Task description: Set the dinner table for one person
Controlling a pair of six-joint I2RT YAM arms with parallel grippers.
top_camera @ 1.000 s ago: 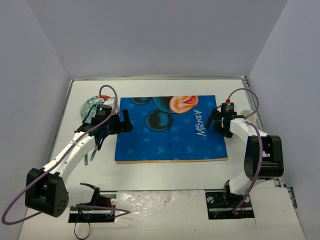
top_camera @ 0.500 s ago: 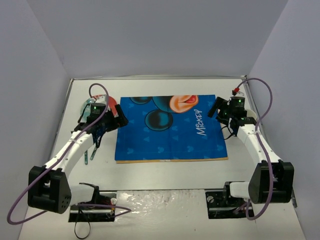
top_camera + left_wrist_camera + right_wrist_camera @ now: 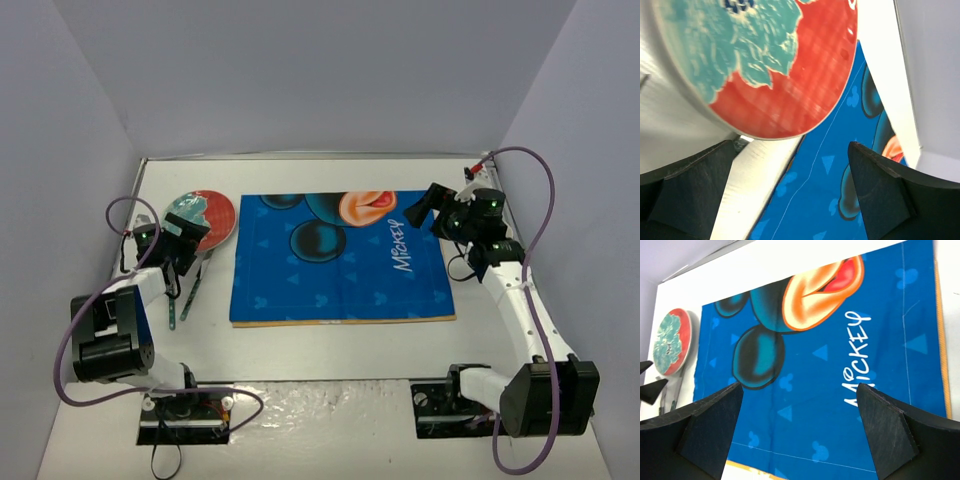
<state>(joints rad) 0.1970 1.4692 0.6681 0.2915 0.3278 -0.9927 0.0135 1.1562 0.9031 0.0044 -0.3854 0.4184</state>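
Nearest me, the dinner table (image 3: 330, 345) runs white and bare between the arm bases and the placemat (image 3: 340, 260). The placemat is blue with a Mickey print and lies flat in the middle of the table, with a thin orange strip along its near edge.

Just left of the placemat's near-left corner I see two slim utensils (image 3: 190, 295) with greenish handles. They lie on the table, roughly parallel to the placemat's left edge. I cannot tell what kind they are.

Further back, left of the placemat, the left gripper (image 3: 185, 245) sits low over the near-left rim of a red and teal plate (image 3: 203, 220). On its wrist camera its fingers (image 3: 695, 185) are spread wide with nothing between them. The plate's rim, a strip of table (image 3: 760, 170) and the placemat's edge (image 3: 830, 190) all show past them. I cannot tell whether the gripper touches the plate.

The plate is just beside the placemat's far-left corner. Whether its rim meets the mat is unclear.

At the placemat's far-right corner the right gripper (image 3: 420, 205) hangs above the mat, pointing left across it. Its fingers (image 3: 700, 425) are also wide apart and empty, framing the "Mickey" lettering.

Beyond the placemat, the table carries on to the back wall.
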